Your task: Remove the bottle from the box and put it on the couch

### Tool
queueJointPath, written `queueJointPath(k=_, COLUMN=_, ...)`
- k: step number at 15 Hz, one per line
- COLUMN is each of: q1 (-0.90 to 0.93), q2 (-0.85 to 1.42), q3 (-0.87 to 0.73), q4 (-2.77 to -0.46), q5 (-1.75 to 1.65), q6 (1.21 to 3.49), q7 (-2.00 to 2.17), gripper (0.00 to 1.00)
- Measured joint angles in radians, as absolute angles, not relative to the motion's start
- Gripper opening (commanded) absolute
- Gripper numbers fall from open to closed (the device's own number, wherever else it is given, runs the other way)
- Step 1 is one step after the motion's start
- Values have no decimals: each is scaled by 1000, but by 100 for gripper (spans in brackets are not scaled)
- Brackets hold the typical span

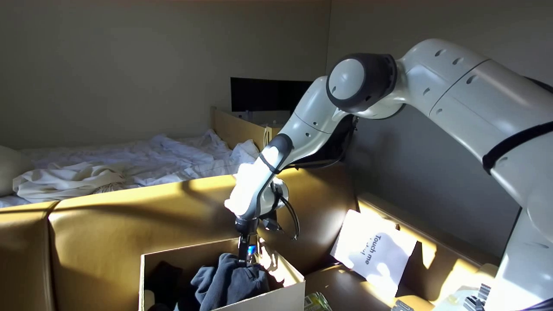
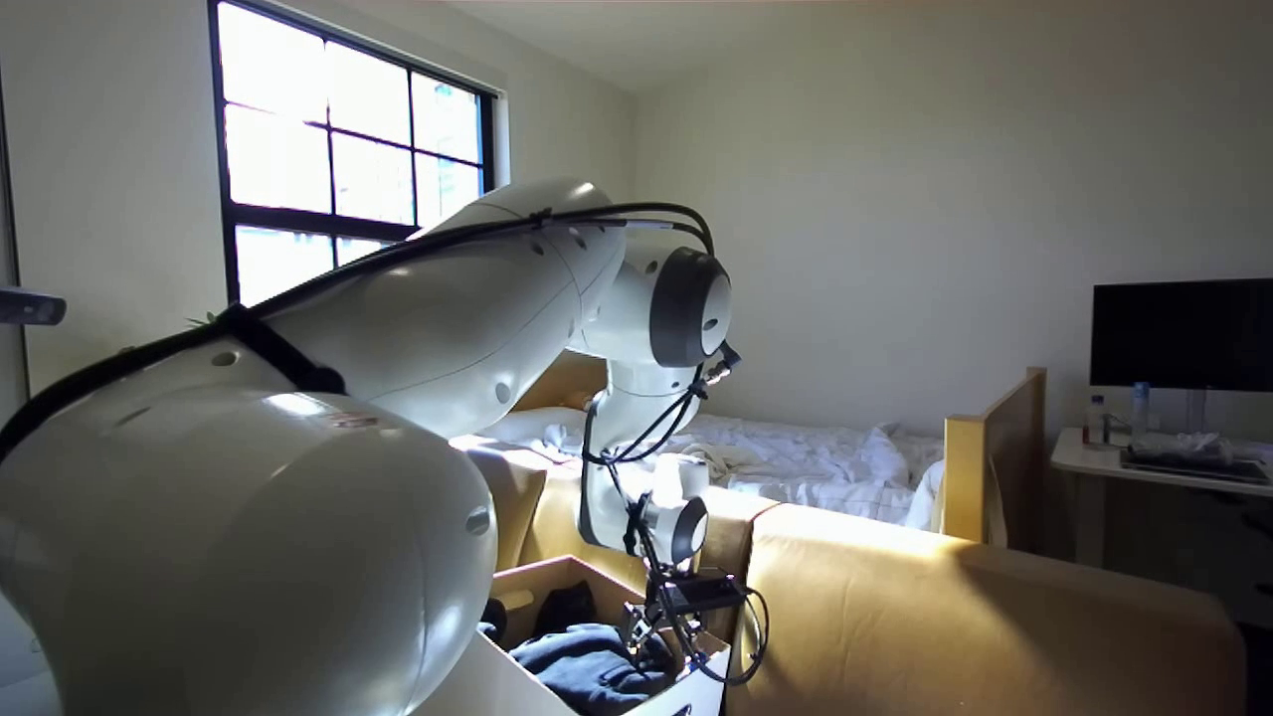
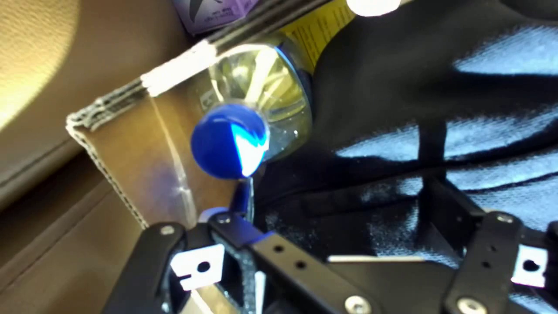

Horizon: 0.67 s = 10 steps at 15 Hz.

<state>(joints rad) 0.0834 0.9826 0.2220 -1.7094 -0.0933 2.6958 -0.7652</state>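
Observation:
A clear bottle (image 3: 279, 109) with a blue cap (image 3: 229, 141) stands in a corner of the cardboard box (image 3: 126, 152) in the wrist view. The cap also shows in an exterior view (image 1: 252, 249), beside the gripper. The box rests on the tan couch (image 1: 116, 242) and shows in both exterior views (image 2: 497, 686). My gripper (image 3: 340, 192) reaches down into the box with its fingers wide apart and dark cloth below them. Its left finger in the wrist view is close to the cap; I cannot tell if they touch. The bottle is not between the fingers.
Dark cloth (image 1: 237, 276) fills much of the box. A yellow item (image 3: 322, 28) lies beside the bottle inside it. A purple carton (image 3: 213, 13) is just outside the box wall. A green packet (image 1: 317, 301) and a paper sign (image 1: 373, 250) lie on the couch.

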Motion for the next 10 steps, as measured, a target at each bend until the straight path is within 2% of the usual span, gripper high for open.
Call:
queueJointPath(k=8, q1=83, q2=987, q3=169, q4=-1689, q5=-160, q6=2696, q7=-764, gripper=100)
queueJointPath(k=9, q1=79, q2=989, q3=174, q4=-1689, q5=-160, q6=2696, q7=-764, gripper=75)
queueJointPath(k=10, q1=73, q2=992, q3=182, q4=-1690, q5=-160, q6=2696, q7=-764, gripper=74)
